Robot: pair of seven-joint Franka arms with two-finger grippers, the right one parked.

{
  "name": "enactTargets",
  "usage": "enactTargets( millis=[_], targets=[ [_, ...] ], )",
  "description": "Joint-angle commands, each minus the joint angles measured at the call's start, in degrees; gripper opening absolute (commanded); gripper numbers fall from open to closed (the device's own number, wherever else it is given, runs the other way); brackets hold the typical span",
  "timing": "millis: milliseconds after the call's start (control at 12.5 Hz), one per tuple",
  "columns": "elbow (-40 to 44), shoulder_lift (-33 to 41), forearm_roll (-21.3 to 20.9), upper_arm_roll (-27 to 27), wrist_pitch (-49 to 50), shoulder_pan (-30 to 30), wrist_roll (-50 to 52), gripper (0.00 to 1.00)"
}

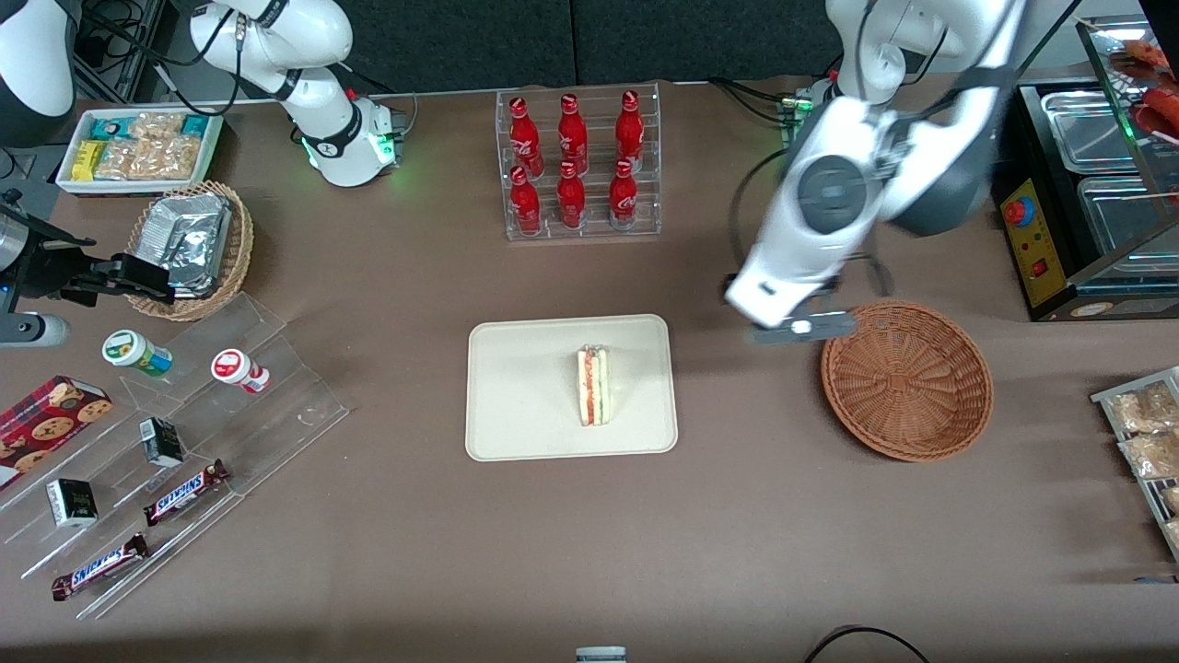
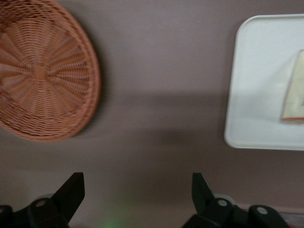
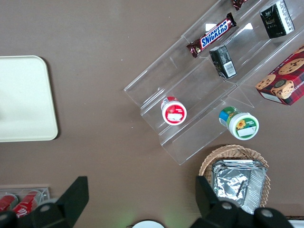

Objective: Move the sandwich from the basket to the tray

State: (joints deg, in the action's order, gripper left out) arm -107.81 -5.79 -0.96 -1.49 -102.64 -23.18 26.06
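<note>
The small triangular white-bread sandwich (image 1: 594, 385), with orange-red and green filling along its cut edge, lay on the flat cream-beige rectangular plastic tray (image 1: 516, 387), near the tray's middle and a little toward the working arm's end. In the left wrist view only one pale edge of the sandwich (image 2: 294, 95) showed on the tray (image 2: 259, 80).

The round reddish-brown wicker basket (image 1: 907, 379) sat on the brown counter (image 1: 589, 543), well apart from the tray, toward the working arm's end. Nothing lay in the basket (image 2: 40, 71), and its woven floor was bare.

The left arm's gripper (image 1: 803, 326) hung above the counter just beside the basket's rim, over the bare strip between basket and tray. In the left wrist view the gripper (image 2: 137, 192) had its two black fingers (image 2: 71, 190) spread wide, with nothing between them but the counter below.

Farther from the front camera than the tray stood a clear acrylic rack of six red soda bottles (image 1: 576, 161). Toward the parked arm's end lay a lighter tan wicker basket of silver foil packets (image 1: 189, 244) and a clear stepped acrylic stand with chocolate bars (image 1: 184, 493) and small jars.
</note>
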Motion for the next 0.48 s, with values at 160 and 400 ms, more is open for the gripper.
enactTargets(
  millis=[160, 400],
  targets=[
    [-7.25, 10.96, 0.25, -0.71, 3.66, 12.79, -18.12, 1.00],
    [-6.11, 16.40, 0.34, -0.71, 8.32, 20.62, -27.18, 1.00]
  ],
)
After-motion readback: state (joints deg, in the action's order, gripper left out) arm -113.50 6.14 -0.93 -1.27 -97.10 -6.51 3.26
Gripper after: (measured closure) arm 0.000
